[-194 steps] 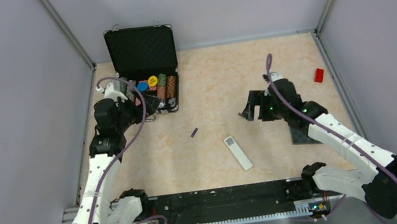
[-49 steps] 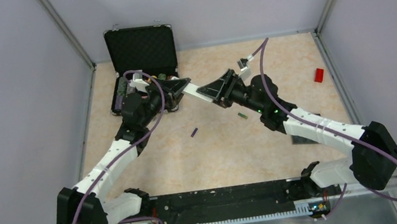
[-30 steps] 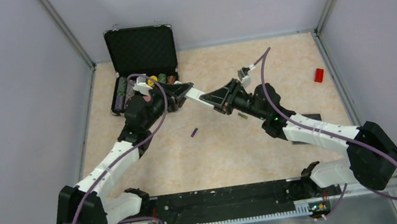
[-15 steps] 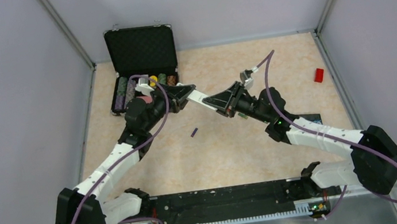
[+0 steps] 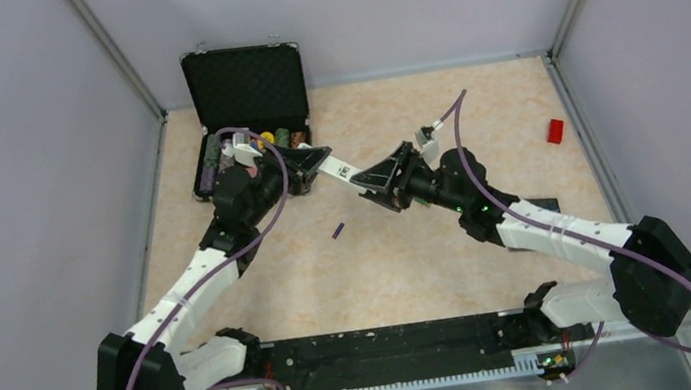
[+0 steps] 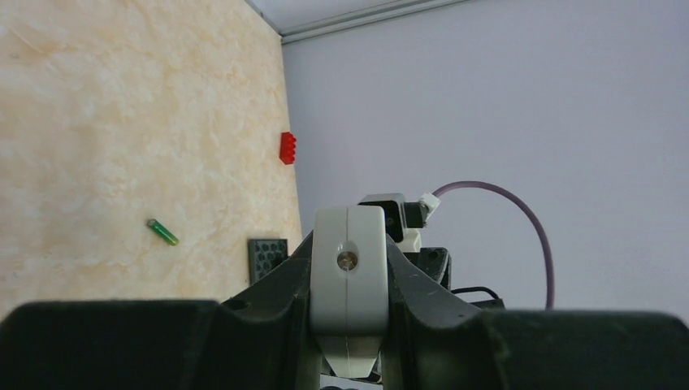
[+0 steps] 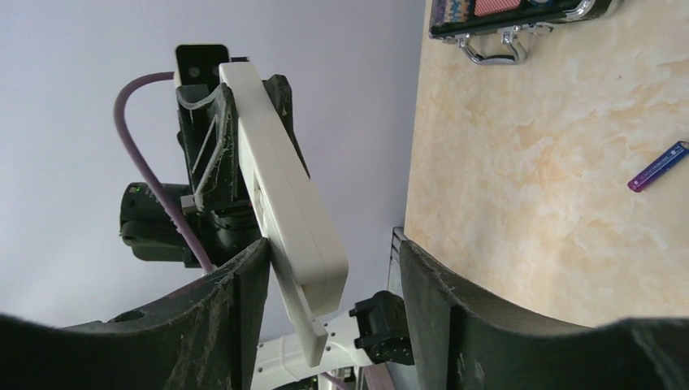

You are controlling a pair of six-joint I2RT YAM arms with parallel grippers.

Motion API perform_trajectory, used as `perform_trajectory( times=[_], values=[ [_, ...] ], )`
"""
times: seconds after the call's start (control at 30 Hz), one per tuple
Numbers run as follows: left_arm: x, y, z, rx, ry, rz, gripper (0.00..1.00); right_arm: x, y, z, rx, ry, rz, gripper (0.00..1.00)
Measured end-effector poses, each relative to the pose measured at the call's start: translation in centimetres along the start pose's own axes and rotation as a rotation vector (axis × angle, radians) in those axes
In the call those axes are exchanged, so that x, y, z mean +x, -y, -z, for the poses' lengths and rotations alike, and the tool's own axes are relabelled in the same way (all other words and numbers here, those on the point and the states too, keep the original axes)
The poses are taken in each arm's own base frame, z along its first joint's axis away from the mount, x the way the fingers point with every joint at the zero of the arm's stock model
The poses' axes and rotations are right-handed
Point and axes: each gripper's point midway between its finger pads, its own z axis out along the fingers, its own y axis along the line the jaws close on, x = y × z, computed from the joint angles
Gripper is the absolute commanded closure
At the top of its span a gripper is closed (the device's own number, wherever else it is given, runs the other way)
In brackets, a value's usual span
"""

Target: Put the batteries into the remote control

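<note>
Beige tabletop below; remote aloft, clamped in left claw, right claw spread loose around far end. Green battery, purple battery lying on tabletop, apparently neither loaded, all loading left.

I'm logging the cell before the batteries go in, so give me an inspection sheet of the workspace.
Surface: beige marbled tabletop, no spills seen.
Job's things: remote control held in the air between both arms; purple battery and green battery loose on the table, apart.
Clutter: red block; open black case with coloured discs; black plate.
Grippers: left gripper jaws clamped on one end of the remote; right gripper jaws open around the other.
Cables: purple cable on each arm, no snag seen.
Surroundings: grey walls; nothing else seen.
</note>
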Motion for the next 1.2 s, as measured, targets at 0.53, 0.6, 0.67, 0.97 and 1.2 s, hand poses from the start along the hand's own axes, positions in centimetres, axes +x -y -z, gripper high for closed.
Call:
perform_trajectory(
  times=[0.53, 0.6, 0.67, 0.97, 1.2],
  values=[
    [-0.8, -2.2, -0.1, -0.136, -0.040, -0.402, 1.00, 0.9, 3.3, -1.3, 0.130, -0.065, -0.040, 0.74],
    [-0.9, -3.1, -0.3, -0.165, -0.046, -0.438, 1.00, 1.0, 3.9, -1.7, 0.154, -0.078, -0.049, 0.79],
    [-1.2, -4.0, -0.5, -0.197, -0.044, -0.468, 1.00, 0.9, 4.6, -1.9, 0.177, -0.087, -0.055, 0.89],
    [-2.8, -10.2, -0.4, -0.432, -0.033, -0.574, 1.00, 1.1, 5.9, -2.1, 0.227, -0.152, -0.043, 0.97],
    [-4.4, -12.5, 0.5, -0.562, 0.014, -0.618, 1.00, -1.0, 11.7, -1.8, 0.426, -0.145, 0.061, 0.96]
  ],
)
